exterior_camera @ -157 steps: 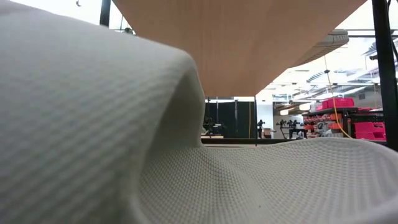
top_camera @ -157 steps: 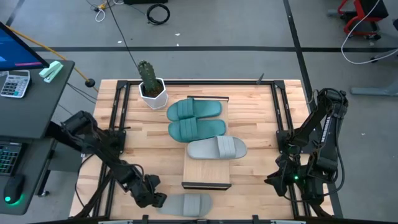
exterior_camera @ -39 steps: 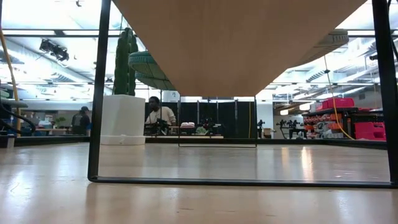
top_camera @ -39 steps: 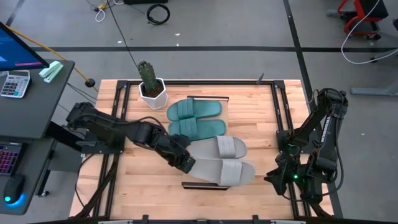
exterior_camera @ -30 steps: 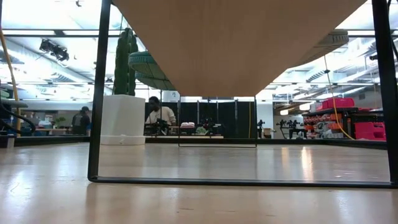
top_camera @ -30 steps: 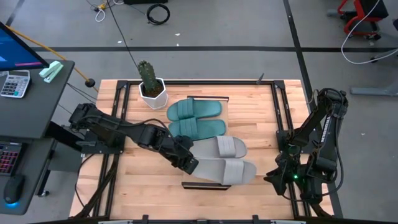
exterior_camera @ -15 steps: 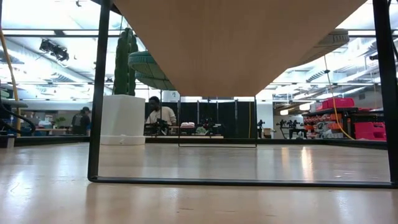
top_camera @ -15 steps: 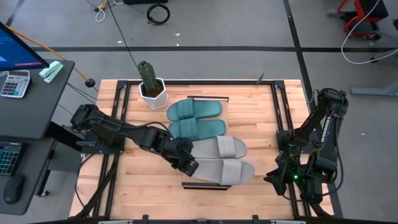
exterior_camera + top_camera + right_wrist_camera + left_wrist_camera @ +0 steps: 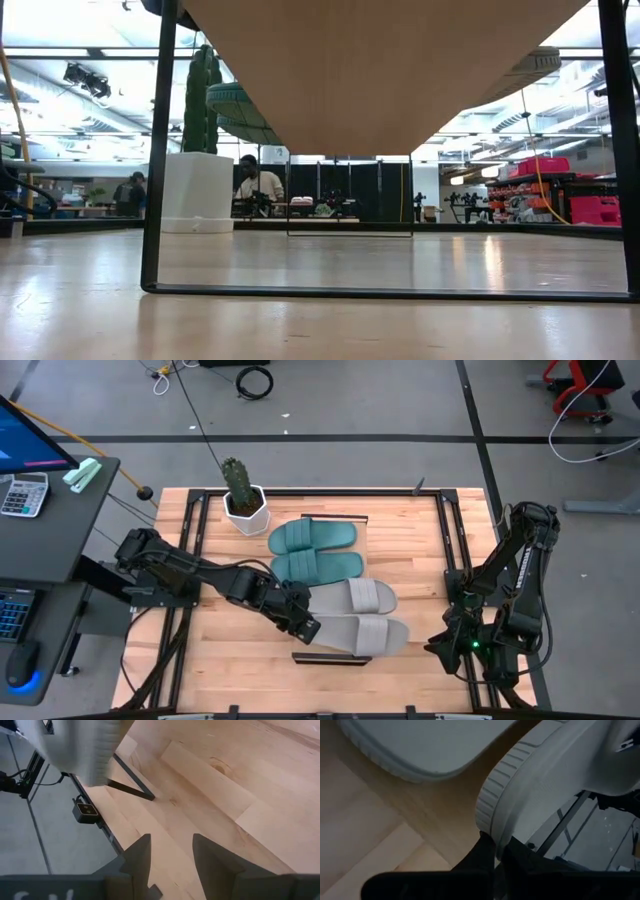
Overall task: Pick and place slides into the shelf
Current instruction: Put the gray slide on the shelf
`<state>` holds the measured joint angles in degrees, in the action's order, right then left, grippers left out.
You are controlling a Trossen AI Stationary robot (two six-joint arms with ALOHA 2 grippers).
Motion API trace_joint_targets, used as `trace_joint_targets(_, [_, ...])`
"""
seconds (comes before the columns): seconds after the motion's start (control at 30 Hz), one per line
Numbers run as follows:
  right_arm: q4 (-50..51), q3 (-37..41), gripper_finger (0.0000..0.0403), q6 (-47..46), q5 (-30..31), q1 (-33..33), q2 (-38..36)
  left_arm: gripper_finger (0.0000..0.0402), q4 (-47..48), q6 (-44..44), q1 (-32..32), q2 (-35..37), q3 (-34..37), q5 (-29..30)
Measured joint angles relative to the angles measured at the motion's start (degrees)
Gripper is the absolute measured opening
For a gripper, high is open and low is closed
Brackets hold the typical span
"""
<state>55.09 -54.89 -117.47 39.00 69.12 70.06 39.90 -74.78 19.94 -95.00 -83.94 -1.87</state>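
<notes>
Four foam slip-on sandals lined up along the long light wooden shelf board [image 9: 331, 655] at table centre: two teal green [image 9: 313, 536] [image 9: 318, 568] toward the far end, then two light grey. Nearer grey sandal [image 9: 362, 633] lying across the near end of the board, toe end overhanging its right edge, alongside the other grey one [image 9: 358, 597] and touching or nearly touching it.

Left gripper [image 9: 303, 624] reached in from the left, at the heel of that nearer grey sandal. In the left wrist view, dark fingers [image 9: 485, 854] drawn close together on the ribbed edge of the pale sole [image 9: 530, 785]; pinched on it, not spread. Second grey sole also visible there, close above.

Right gripper [image 9: 167, 855] parked over the right side of the slatted wooden tabletop [image 9: 420, 575], fingers apart, nothing between them.

White hexagonal pot with a small green cactus [image 9: 240, 495] at the far left corner, clear of the work. Low view: only the shelf underside, its dark frame legs, the cactus pot, sandal edges and the room beyond, with people far off.

Step in hand, by judgement: final placement of the fourth sandal, set down but not released. Task close to done.

Next move likely to call for: opening the fingers, lifting straight off the heel without dragging it, then drawing back left. Possible small nudge inward first, given the overhang; risk of the sandal tipping off the board edge if pulled on release.
</notes>
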Motion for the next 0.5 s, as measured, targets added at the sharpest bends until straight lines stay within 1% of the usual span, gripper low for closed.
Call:
trace_joint_targets(0.4, [0.0,0.0,0.0152,0.1,0.0,0.0,0.0,0.0014,0.4,-1.6,0.9,0.0,0.0,-1.3])
trace_joint_targets(0.5, [0.0,0.0,0.0152,0.1,0.0,0.0,0.0,0.0023,0.4,-2.5,0.9,0.0,0.0,-1.4])
